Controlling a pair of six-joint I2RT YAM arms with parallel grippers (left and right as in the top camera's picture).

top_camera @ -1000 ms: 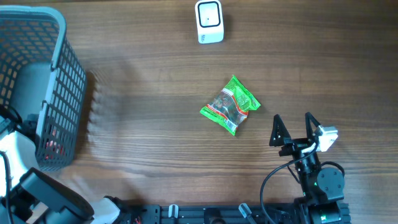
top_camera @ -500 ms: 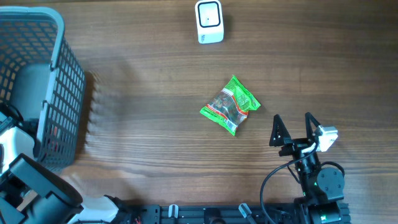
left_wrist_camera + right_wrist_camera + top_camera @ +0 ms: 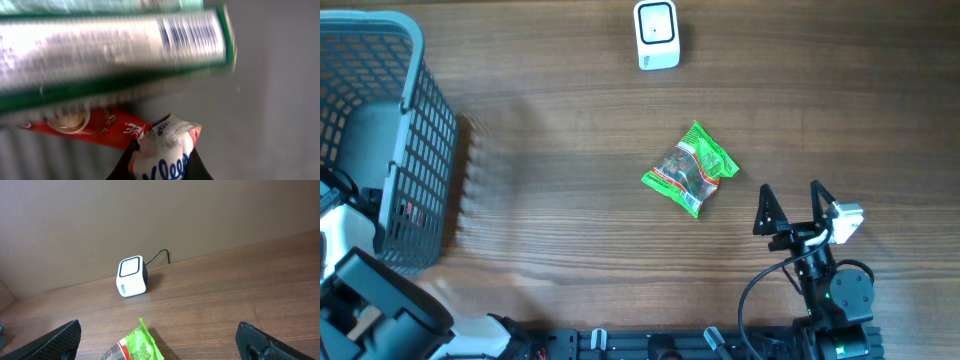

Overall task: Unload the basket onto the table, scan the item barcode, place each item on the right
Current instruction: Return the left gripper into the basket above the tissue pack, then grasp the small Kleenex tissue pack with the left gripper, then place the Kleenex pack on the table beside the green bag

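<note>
**Left grip on packet, inside basket**

White packet (image 3: 167, 142) is pinched by its crimped end in my left gripper (image 3: 162, 169), jaws narrow, inside the basket (image 3: 420, 150) at the desk's (image 3: 570, 130) left edge. An end grip should leave its faces free for the scanner (image 3: 656, 35) at the far edge. Right gripper (image 3: 790, 198) is wide and empty at the near edge, clear of the green packet (image 3: 690, 168) mid-desk.

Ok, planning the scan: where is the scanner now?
Overhead, the white barcode scanner stands at the table's far edge, near the middle, beyond the green snack packet and apart from it.
</note>
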